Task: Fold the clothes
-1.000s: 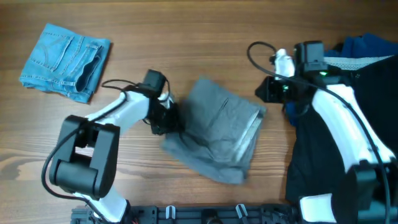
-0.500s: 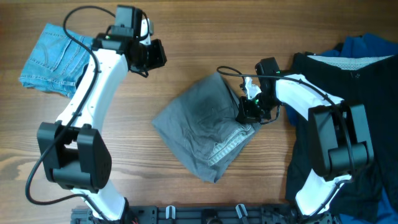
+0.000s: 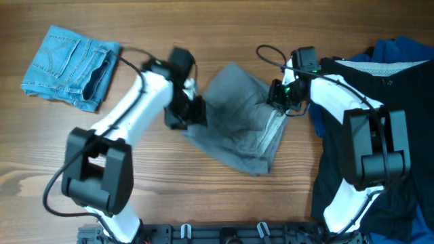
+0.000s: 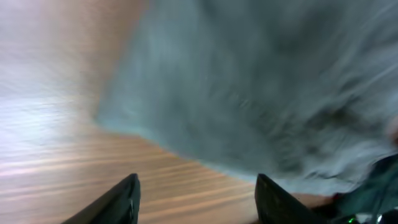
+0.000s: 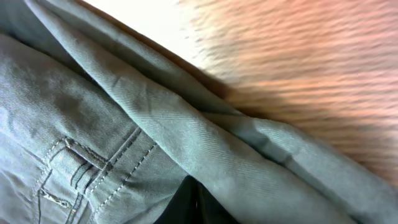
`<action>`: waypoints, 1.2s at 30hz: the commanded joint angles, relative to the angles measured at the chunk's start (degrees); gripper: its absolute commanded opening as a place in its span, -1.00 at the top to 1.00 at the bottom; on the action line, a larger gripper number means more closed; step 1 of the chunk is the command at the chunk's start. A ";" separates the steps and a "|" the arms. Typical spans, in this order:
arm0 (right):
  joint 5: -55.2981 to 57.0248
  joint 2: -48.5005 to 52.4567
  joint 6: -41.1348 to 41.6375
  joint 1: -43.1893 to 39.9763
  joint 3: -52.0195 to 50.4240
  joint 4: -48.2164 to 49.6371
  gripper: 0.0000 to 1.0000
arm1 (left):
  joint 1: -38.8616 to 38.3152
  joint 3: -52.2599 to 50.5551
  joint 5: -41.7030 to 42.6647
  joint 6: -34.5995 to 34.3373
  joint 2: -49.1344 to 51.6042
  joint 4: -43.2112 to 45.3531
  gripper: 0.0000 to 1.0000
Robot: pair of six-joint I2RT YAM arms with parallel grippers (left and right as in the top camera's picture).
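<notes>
Wood of the desk [image 3: 224, 213] shows on all sides of the grey shorts [image 3: 237, 132], which lie near the middle as a loose, half-folded bundle with a pale waistband strip on the right side.

The left gripper [image 3: 186, 115] has come back from the far left corner and now stands at the left edge of the shorts. In its wrist view the fingers [image 4: 124, 199] are wide apart over bare wood, and the blurred grey cloth lies just ahead, not between them. The right gripper [image 3: 279, 102] touches the far right part of the shorts. Its wrist view shows only a thick fold and a belt loop very close, so I cannot tell whether the fingers hold cloth.

Compared with half a second ago, the bundle is narrower and its pale strip has turned toward the right edge; the right gripper has shifted a little toward the far edge. I judge that a new fold is being prepared, with both arms at opposite sides.

Folded denim shorts [image 3: 68, 62] rest in the far left corner. Black trousers [image 3: 420, 129] and a blue garment [image 3: 400, 49] wait at the right edge.
</notes>
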 commanded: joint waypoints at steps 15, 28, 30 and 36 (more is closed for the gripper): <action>2.43 -21.20 -13.29 -0.37 -0.70 -9.51 0.81 | 16.72 -19.65 2.69 -17.57 -0.44 43.30 0.92; 12.26 -1.33 -2.29 5.97 -1.70 -15.02 0.91 | 17.18 -1.40 24.48 7.32 -0.76 23.21 0.64; 13.29 3.37 -1.55 5.73 -1.70 -15.34 0.91 | 12.98 -1.46 23.74 9.38 -0.74 19.82 0.59; 10.14 8.63 -3.28 5.75 -1.68 -13.60 0.91 | -0.07 -4.52 13.81 4.15 -0.31 18.29 0.53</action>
